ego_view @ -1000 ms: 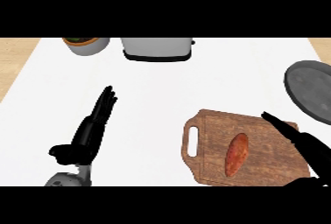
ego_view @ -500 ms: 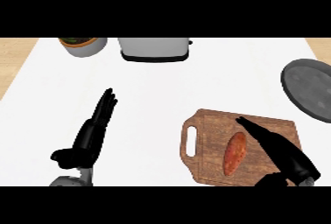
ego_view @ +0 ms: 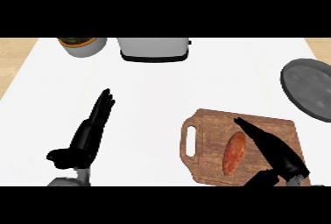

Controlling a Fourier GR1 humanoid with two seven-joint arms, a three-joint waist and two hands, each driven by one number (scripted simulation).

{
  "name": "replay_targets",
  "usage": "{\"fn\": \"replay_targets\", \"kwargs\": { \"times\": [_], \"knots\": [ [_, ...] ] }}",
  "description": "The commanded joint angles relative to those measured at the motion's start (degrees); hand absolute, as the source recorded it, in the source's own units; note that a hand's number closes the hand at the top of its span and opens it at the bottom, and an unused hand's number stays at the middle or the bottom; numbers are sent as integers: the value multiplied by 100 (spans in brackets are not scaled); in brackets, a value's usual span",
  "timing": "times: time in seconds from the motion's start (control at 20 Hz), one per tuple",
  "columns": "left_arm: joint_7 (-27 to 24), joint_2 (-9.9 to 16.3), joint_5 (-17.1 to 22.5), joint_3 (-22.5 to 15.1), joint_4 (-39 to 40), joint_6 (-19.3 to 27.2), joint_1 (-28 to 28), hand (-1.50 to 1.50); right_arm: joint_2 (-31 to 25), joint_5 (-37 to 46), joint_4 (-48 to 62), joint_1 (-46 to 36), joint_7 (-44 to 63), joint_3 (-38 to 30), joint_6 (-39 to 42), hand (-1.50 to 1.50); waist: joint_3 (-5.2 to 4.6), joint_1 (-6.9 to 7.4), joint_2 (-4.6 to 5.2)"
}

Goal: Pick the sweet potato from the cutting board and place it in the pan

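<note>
The sweet potato (ego_view: 234,152) lies crosswise on the cutting board (ego_view: 213,127), roughly at the board's middle, untouched. My right hand (ego_view: 271,148) stretches over the board just to the right of it, fingers straight and holding nothing, set alongside the sweet potato so that I can close around its long body from the side. The pan (ego_view: 309,89) waits off the board's upper right corner, near enough for a short carry once I have a grip. My left hand (ego_view: 90,129) rests on the surface well to the left of the board, fingers extended and empty, out of the way because this job needs only one hand.
</note>
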Motion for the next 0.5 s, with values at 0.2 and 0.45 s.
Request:
{"fn": "replay_targets", "kwargs": {
  "times": [0.2,0.45],
  "knots": [
    [153,-27,-75,98,-482,-177,305,0,756,658,716,-118,-313,-30,-127,-150,1,11,-2],
    [109,-146,-188,112,-217,-249,185,0,747,792,1724,-571,-790,-486,45,-150,1,10,1]
  ]
}}
